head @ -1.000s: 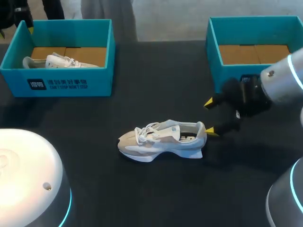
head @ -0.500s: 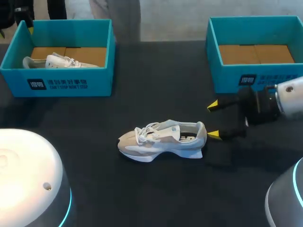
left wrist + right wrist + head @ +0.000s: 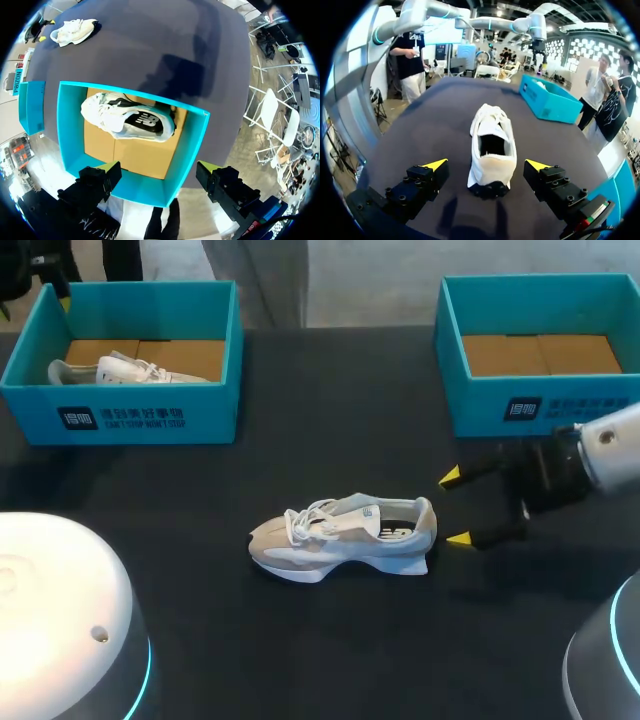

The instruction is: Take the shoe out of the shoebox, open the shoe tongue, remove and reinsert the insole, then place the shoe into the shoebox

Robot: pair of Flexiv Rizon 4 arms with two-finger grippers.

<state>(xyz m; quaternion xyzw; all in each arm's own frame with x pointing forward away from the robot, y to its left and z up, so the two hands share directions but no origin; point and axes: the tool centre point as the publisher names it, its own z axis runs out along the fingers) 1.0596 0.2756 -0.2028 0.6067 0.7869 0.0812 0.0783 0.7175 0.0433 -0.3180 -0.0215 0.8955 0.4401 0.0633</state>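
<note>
Your right hand (image 3: 455, 508) stands wide open and grips nothing, its yellow tips just behind the heel of the shoe (image 3: 340, 537). That shoe sits on its sole mid-worktop (image 3: 330, 640), toe towards the left edge; you can make out the insole in its dark opening. Your left hand (image 3: 157, 172), also open and empty, hovers over the far-left shoebox (image 3: 192, 150) holding a second shoe (image 3: 127, 117). The far-right shoebox (image 3: 540, 410) shows bare cardboard.

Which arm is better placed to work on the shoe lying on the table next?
Right. The right hand sits open just behind the heel of the shoe; the left hand hangs over the far shoebox.
</note>
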